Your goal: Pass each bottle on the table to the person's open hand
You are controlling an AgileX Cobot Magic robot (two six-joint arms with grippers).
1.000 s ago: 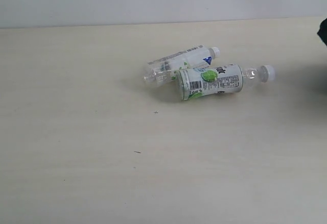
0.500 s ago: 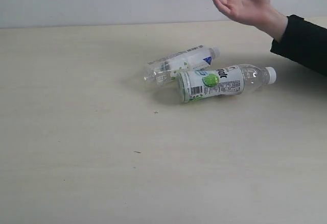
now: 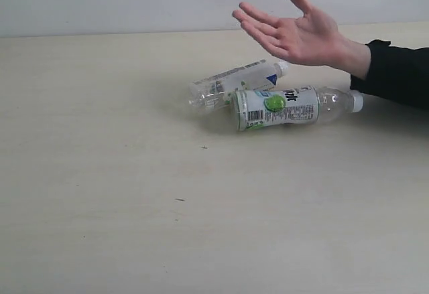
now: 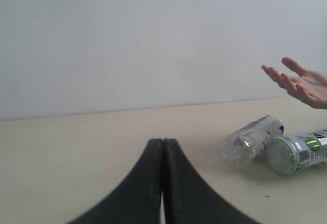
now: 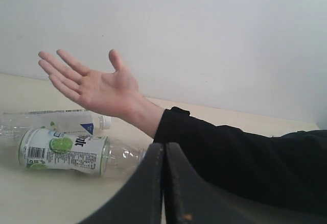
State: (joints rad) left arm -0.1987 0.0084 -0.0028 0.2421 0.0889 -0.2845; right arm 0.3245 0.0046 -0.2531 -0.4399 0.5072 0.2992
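Both pincers are closed on nothing: the left pincer [image 4: 162, 183] and the right pincer [image 5: 163, 183] each show black jaws pressed flat together. On the pale desk [image 3: 100, 193] the green-dot-label bottle [image 3: 276, 108] lies on its side, cap toward 3 o'clock. Close behind, at its 10 o'clock, lies the slim white-label bottle [image 3: 234, 81]. The person's open hand [image 3: 298, 36] hovers above the desk at the green-dot bottle's 1 o'clock, with its black sleeve [image 3: 395, 73] toward 3 o'clock.

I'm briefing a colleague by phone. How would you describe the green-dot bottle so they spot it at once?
On the pale table, look beside the person's open hand, where two bottles lie on their sides. The green-dot bottle is the fatter one, in front in the exterior view; its label shows a green dot, while the slim bottle behind has a white label.
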